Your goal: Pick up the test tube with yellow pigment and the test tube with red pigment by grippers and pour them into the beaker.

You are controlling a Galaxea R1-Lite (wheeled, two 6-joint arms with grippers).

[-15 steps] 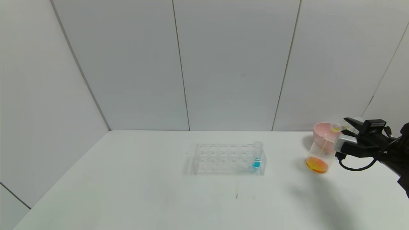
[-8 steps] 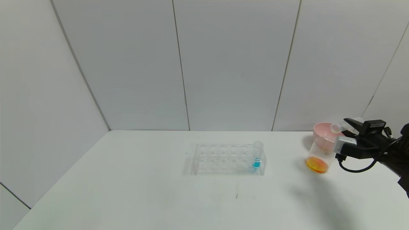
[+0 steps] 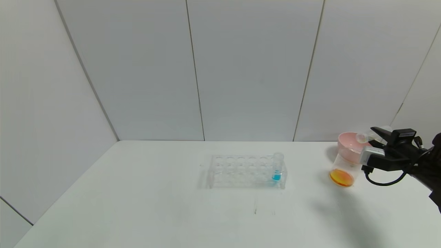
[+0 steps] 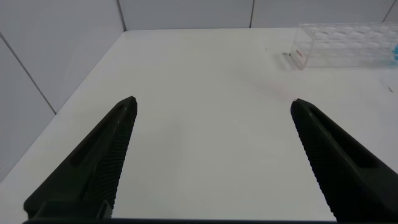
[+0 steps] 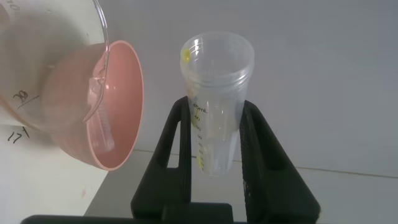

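Right gripper (image 3: 373, 141): up at the table's right edge, fingers (image 5: 255, 149) clamped on the test tube with yellow pigment (image 5: 214, 102), tube tipped over, almost empty, only yellow traces inside
Beaker (image 3: 343, 170): on the table just below the tube's mouth, orange liquid pooled at its bottom
Pink bowl (image 3: 349, 146): right behind the beaker, touching or nearly so
Tube rack (image 3: 246, 171): mid-table, one tube with blue liquid (image 3: 277, 168) at its right end
Red tube: can't spot it
Left gripper (image 4: 211, 155): spread wide over bare table (image 4: 205, 93), holding nothing
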